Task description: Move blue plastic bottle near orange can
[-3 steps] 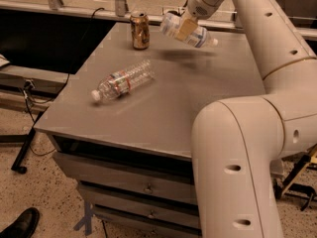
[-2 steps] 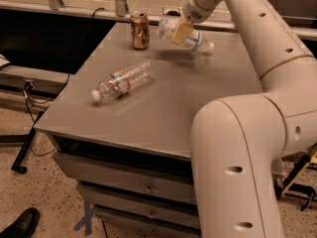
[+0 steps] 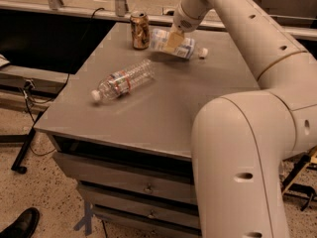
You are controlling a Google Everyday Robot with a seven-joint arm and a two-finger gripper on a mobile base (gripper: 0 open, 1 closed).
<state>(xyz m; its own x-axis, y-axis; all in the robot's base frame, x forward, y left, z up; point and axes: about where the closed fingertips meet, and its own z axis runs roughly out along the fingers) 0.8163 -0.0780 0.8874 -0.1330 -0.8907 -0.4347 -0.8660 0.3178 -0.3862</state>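
The blue plastic bottle (image 3: 177,44), stout with a white and pale-blue label and a white cap pointing right, lies on its side at the far part of the grey table (image 3: 163,98). My gripper (image 3: 173,40) is opening at the bottle's middle, releasing it just above or on the tabletop. The orange can (image 3: 140,30) stands upright right next to the bottle's left end, at the table's far edge.
A slimmer ribbed clear bottle (image 3: 121,80) with a red-and-blue label band lies on its side at the table's left middle. My arm (image 3: 252,108) crosses the right side of the view. Drawers (image 3: 143,185) sit under the table. A black shoe (image 3: 22,224) is at the floor's lower left.
My gripper has carried the blue plastic bottle to the left and down, so it has come close beside the orange can. The ribbed bottle and the can have not moved.
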